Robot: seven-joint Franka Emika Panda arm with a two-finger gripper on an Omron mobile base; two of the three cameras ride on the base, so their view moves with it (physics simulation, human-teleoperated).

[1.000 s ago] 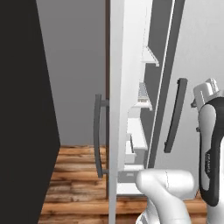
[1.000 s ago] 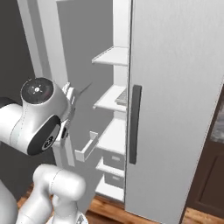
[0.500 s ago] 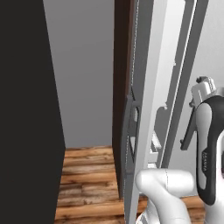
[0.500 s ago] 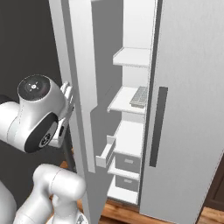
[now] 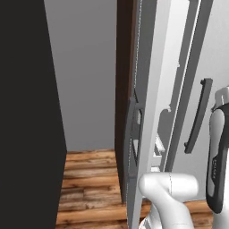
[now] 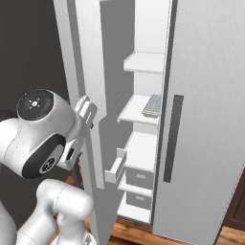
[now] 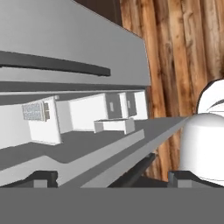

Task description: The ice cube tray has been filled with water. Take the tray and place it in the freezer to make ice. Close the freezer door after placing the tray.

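In front of the open freezer door (image 6: 91, 72) in the right base view sits the gripper (image 6: 87, 111), its light fingers clear of that panel and not touching it. From the hand view, the two dark fingertips (image 7: 41, 177) stand far apart at the bottom corners, so the jaws are wide and nothing is between them but the grey door edge running across.

Beyond the hand, the door is swung partway, leaving a gap into the freezer (image 6: 143, 143). A white bin (image 6: 116, 165) on the door's inner side juts into that gap. Behind it are white shelves and, lower down, two drawers (image 6: 139, 186).

On the middle shelf lies the tray (image 6: 153, 105), flat, at the shelf's right side next to the plain grey door (image 6: 206, 119) with its dark bar handle (image 6: 171, 138). In the hand view the tray (image 7: 34, 111) shows as a small gridded patch far inside the compartment; water in it is too small to make out.

Farther off, the left base view shows the door nearly edge-on (image 5: 147, 112), a dark handle (image 5: 198, 115) to its right, a grey wall (image 5: 85, 71) and wooden floor (image 5: 89, 188) behind.
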